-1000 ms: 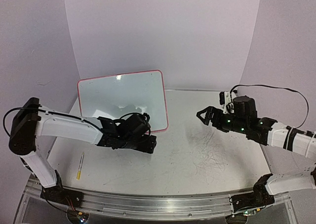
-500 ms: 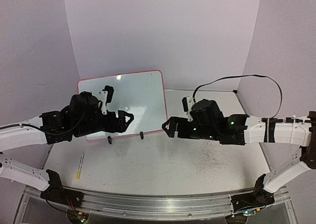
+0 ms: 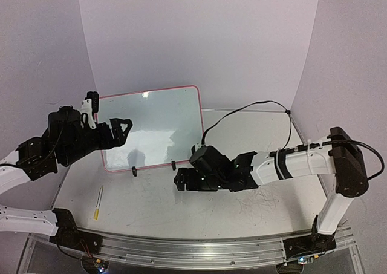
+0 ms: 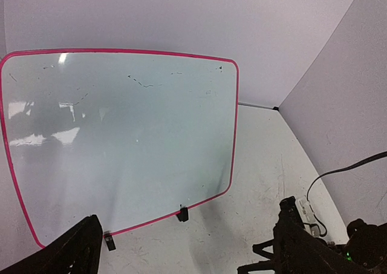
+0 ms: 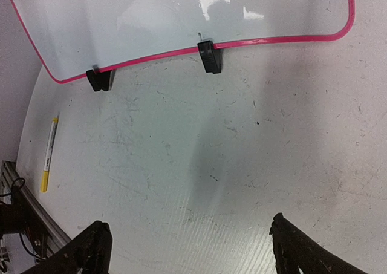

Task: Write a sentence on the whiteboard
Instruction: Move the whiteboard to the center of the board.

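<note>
Over the worktop (image 5: 230,147) hangs the right gripper (image 5: 188,222), its two black fingers (image 5: 91,250) spread wide, with scuffed white surface showing between them. Ahead stands the whiteboard (image 5: 181,8). Its lower pink rim (image 5: 272,41) meets the worktop, and two black clip feet (image 5: 210,56) rest on the surface. A yellow-and-white marker (image 5: 49,154) lies flat near the worktop edge by the metal rail (image 5: 27,216), well apart from the board.

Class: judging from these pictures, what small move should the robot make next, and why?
Probably the right gripper, low over the table with open jaws, should ease left toward the marker lying near the table's front-left edge. Both grippers are empty, the left gripper hangs open before the whiteboard, and the board shows no legible writing.
</note>
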